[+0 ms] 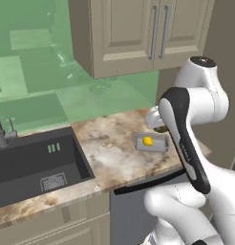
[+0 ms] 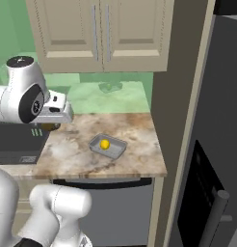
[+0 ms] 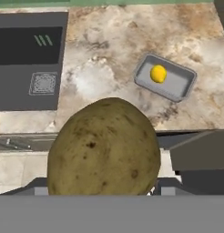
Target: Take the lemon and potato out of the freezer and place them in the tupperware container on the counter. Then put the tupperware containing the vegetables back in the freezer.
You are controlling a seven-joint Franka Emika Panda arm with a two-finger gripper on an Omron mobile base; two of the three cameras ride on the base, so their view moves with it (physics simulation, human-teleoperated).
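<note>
Since the lemon [image 3: 158, 73] already lies in the tray [image 3: 183, 88] on the counter [image 3: 104, 54], the tool [image 3: 103, 189] is closed around the potato [image 3: 104, 148], carried high, the tray at one o'clock of it.

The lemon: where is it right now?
The lemon lies inside the tupperware container on the counter, right of the sink in the hand view; the gripper holds the potato.
</note>
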